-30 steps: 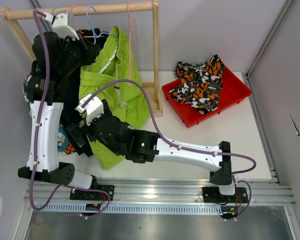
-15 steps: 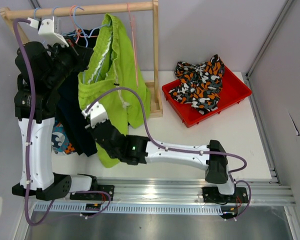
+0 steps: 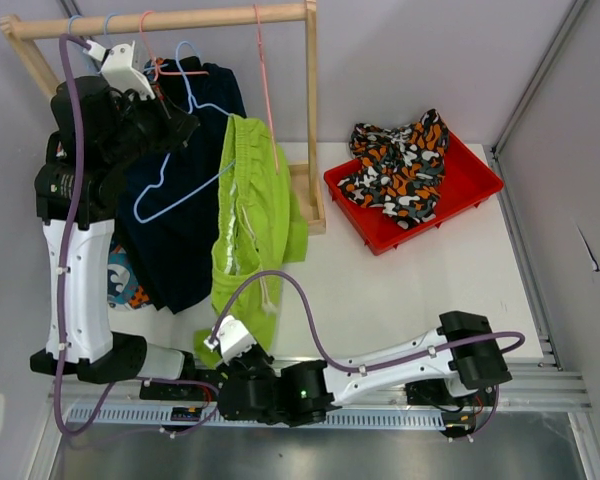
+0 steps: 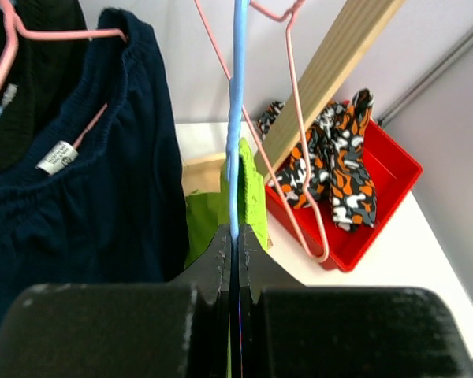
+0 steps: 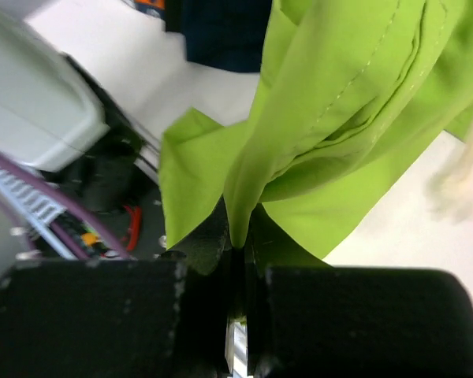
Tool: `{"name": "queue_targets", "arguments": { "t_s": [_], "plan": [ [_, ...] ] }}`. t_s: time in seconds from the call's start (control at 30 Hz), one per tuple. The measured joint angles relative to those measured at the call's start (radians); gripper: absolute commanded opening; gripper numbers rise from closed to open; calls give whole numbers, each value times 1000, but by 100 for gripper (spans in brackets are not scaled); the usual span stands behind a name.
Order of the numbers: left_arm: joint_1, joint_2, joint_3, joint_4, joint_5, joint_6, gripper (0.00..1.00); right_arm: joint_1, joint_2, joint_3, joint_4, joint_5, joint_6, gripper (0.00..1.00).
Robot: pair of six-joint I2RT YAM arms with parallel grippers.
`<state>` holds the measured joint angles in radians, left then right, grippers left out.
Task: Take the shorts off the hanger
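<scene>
Setting: a wooden rack (image 3: 160, 20) stands at the far left of a white table (image 3: 400, 290), and a red tray (image 3: 480, 185) sits to its right.
Left gripper: the left gripper (image 4: 235, 233) is raised in front of the rack rail. Its jaws are pressed together on the thin wire of a blue hanger (image 4: 237, 118).
Right gripper: the right gripper (image 5: 238, 236) is low at the near edge of the table. Its jaws are closed, with a fold of the lime green shorts (image 3: 250, 220) pinched between them.
Lime green shorts: these are drawn into a long strip from beside the blue hanger down to the right gripper. The upper end is seen just beside the hanger's right tip. Whether it is caught on the wire there cannot be made out.
Navy shorts: the navy shorts (image 3: 180, 230) hang on the rack from a pink hanger (image 4: 63, 34), to the left of the green pair.
Bare pink hanger: a second, bare pink hanger (image 3: 267, 90) hangs from the rail near the right post.
Camouflage shorts: the camouflage shorts (image 3: 400, 165) are heaped in the red tray, well apart from the rack.
Patterned shorts: a scrap of the blue, orange and white patterned shorts (image 3: 125, 285) is seen under the navy pair, mostly hidden by the left arm.
</scene>
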<state>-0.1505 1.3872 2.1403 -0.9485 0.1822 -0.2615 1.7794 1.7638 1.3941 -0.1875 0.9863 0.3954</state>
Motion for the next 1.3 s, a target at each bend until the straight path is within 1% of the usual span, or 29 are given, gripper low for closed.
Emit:
{"name": "queue_targets", "arguments": {
  "t_s": [0.13,0.23,0.33,0.4,0.43,0.5,0.53,0.6,0.67,0.7,0.83,0.93,1.0,1.03,1.1,1.17,1.23,1.3],
  "plan": [
    [0,-8,-17,11,21,0,0,-41,1,-6,-14,5,20,0],
    [2,-65,-113,82,45,0,0,-113,-5,-8,6,-38,-11,0],
    [3,-132,-191,112,74,-1,0,-303,-30,-10,49,-127,-80,0],
    [3,-230,-315,159,91,-10,0,-463,-42,27,53,-204,-129,0],
    [3,-283,-377,161,96,-14,0,-522,-42,57,54,-227,-145,0],
    [3,-391,-494,175,95,-21,0,-670,-25,177,18,-295,-175,0],
    [3,-434,-528,166,92,-23,0,-729,-16,246,10,-319,-188,0],
    [3,-481,-542,146,78,-21,0,-805,-7,363,-10,-350,-205,0],
    [3,-501,-511,137,58,-18,0,-821,-28,395,-4,-365,-214,0],
    [3,-502,-487,129,48,-16,0,-809,-54,372,3,-375,-214,0],
    [3,-473,-380,108,19,-16,0,-732,-182,151,16,-382,-200,0],
    [3,-453,-340,107,8,-16,0,-682,-266,-33,-7,-359,-179,0],
    [3,-437,-333,105,-3,-16,0,-686,-322,-113,-56,-338,-175,0],
    [3,-428,-335,103,-8,-16,0,-700,-343,-128,-74,-332,-175,0],
    [3,-420,-369,117,-21,-18,0,-787,-396,-131,-100,-351,-180,0],
    [3,-414,-412,127,-25,-19,0,-929,-435,-91,-118,-379,-190,0],
    [3,-411,-451,132,-27,-19,0,-1098,-436,5,-133,-434,-206,0],
    [3,-401,-480,146,-33,-18,0,-1262,-383,159,-158,-488,-223,0]
  ]
}}
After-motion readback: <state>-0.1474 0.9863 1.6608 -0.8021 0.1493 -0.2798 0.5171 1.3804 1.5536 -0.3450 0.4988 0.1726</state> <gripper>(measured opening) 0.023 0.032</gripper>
